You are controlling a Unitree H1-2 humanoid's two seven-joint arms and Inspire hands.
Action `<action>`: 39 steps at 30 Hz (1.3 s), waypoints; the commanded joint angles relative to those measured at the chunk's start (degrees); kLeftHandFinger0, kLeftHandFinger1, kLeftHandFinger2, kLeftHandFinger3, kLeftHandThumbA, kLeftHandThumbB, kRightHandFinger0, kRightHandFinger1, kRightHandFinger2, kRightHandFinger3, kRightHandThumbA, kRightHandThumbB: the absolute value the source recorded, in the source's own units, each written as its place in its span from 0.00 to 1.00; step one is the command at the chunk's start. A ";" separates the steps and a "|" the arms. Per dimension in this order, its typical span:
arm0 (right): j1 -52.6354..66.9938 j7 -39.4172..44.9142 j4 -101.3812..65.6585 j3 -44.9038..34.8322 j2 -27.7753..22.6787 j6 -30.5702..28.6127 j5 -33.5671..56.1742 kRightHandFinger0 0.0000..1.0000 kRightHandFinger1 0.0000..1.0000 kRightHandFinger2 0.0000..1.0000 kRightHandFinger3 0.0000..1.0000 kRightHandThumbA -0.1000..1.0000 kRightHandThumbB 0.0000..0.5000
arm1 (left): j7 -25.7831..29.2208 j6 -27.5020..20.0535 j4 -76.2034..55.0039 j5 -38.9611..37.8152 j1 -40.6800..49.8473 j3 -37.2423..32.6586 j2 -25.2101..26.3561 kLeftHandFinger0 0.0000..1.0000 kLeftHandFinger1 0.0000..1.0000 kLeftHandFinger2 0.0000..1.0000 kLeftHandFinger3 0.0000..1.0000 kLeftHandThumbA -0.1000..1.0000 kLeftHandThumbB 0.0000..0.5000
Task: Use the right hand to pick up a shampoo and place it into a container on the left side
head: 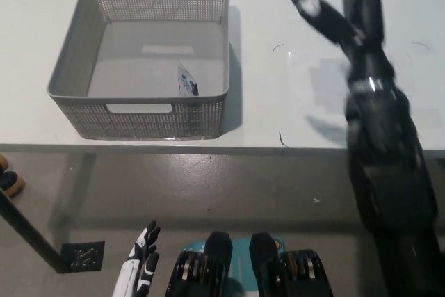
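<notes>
A grey perforated basket (90,60) stands on the white table at the left. Inside it, against the near right wall, lies a small white and blue shampoo packet (185,80). My black right hand (344,8) hangs above the table's right part, well clear of the basket, fingers spread apart and holding nothing. My white left hand (139,269) rests low at the bottom left, below the table edge, with its fingers apart.
The white table (278,109) has its front edge running across the middle of the view. A faint grey patch (327,85) marks the tabletop right of the basket. Dark shoes (8,177) show on the floor at the far left.
</notes>
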 commanded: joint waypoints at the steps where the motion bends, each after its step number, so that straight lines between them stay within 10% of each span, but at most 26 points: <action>1: 18.50 4.27 -23.96 1.22 -1.92 0.24 2.97 1.00 1.00 1.00 1.00 0.94 0.78 | -0.52 -2.24 -0.66 0.32 -0.55 0.05 0.80 1.00 1.00 1.00 1.00 1.00 0.53; 16: 42.01 6.95 -9.33 5.28 -0.29 -11.52 6.55 1.00 1.00 1.00 1.00 1.00 0.64 | -3.55 -2.24 -0.83 -1.20 -2.37 1.42 -0.02 1.00 1.00 1.00 1.00 1.00 0.48; 32: 41.89 10.81 8.72 3.53 0.12 -15.62 10.25 1.00 1.00 1.00 1.00 1.00 0.84 | -3.64 -2.24 0.53 -0.47 -1.48 3.56 -0.55 1.00 1.00 1.00 1.00 1.00 0.58; 39: 40.81 12.16 10.58 3.21 0.40 -16.31 12.01 1.00 1.00 1.00 1.00 0.96 0.67 | -3.94 -2.24 1.30 -1.18 -0.93 4.30 -0.24 1.00 1.00 1.00 1.00 1.00 0.52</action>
